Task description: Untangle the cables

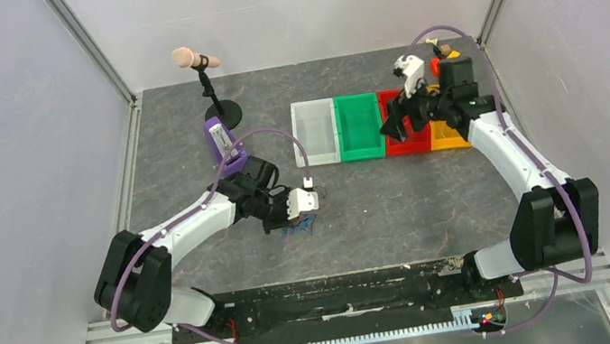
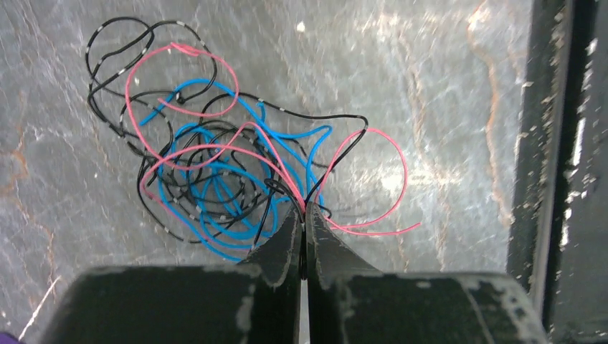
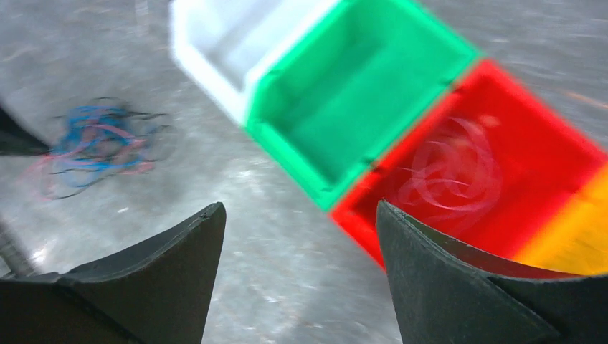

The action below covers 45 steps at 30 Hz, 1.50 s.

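On the grey stone-patterned table [image 1: 397, 204], the clump of thin blue, pink-red and black cables [image 2: 215, 168] lies just ahead of the left arm [image 1: 191, 225]. The pull would go best slow and low, away from the clump, so that loops slide free rather than cinch; pink and black strands both seem caught. That arm reaches forward, bent low, the left gripper [image 2: 304, 209] pinched shut on those strands. The right gripper [image 3: 301, 211] hovers, fingers wide apart, above the red plastic bin [image 3: 534, 107], where a pale red coil [image 3: 452, 172] lies.
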Motion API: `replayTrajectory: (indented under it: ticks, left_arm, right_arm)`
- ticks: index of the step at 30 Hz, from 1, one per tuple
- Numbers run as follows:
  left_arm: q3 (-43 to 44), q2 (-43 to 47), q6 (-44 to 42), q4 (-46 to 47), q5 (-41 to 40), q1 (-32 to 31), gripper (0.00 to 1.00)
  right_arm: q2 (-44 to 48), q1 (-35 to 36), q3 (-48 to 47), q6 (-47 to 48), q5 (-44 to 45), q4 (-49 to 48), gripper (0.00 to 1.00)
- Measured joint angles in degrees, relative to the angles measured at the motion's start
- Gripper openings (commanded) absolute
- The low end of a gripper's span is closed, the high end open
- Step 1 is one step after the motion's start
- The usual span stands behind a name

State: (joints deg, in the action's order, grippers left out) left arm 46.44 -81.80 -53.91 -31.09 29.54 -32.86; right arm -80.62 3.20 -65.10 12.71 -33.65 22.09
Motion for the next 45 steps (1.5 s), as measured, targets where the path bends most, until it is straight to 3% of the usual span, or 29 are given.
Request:
replayTrajectory:
  ticks: [3,6,12,19,24,27,30,32,35,36,40,45]
  left_arm:
    - [0.68,0.39,1.22,0.31,1.62,-1.01,0.42]
    - [0.7,3.54,2.08,-1.2,3.56,0.81,0.54]
    - [0.61,10.84,8.28,-2.1,6.01,7.45,0.57]
    - [0.04,6.75,23.87,3.43,9.9,8.39,0.6]
    - [0.0,4.37,28.39,4.66,10.51,8.39,0.6]
    - [0.0,2.86,29.24,4.68,11.06,8.22,0.61]
    - [-0.02,1.2,29.42,4.61,10.97,7.54,0.61]
    - [-0.17,0.66,29.4,4.55,10.4,6.78,0.5]
    - [-0.28,0.35,29.33,3.74,9.16,6.03,0.07]
    - [-0.26,0.35,29.22,3.26,8.76,5.92,0.03]
    - [0.7,2.47,28.89,-1.07,8.04,6.49,0.02]
    - [4.37,14.14,29.03,-6.75,8.85,10.62,0.02]
  right_arm:
    - [0.07,4.35,1.95,-0.39,-4.22,1.38,0.76]
    - [-0.2,10.45,5.55,-1.9,-5.77,1.14,0.73]
    - [-6.4,22.49,6.47,-5.35,-5.01,-2.25,0.73]
    - [-11.5,30.91,8.72,-9.64,-0.7,-11.28,0.71]
    - [-16.83,33.68,8.72,-11.47,4.31,-16.26,0.67]
    - [-18.6,34.36,8.98,-11.78,7.02,-17.62,0.61]
    - [-19.45,34.86,9.86,-12.09,9.33,-18.62,0.47]
    - [-19.74,35.12,10.8,-12.13,11.17,-18.86,0.34]
    - [-19.96,35.32,11.89,-12.5,14.08,-19.02,0.14]
    - [-19.96,35.39,12.2,-12.52,15.15,-19.26,0.08]
    - [-18.56,35.67,13.7,-12.74,19.78,-19.85,0.01]
    - [-12.55,35.26,18.36,-11.43,26.08,-16.68,0.01]
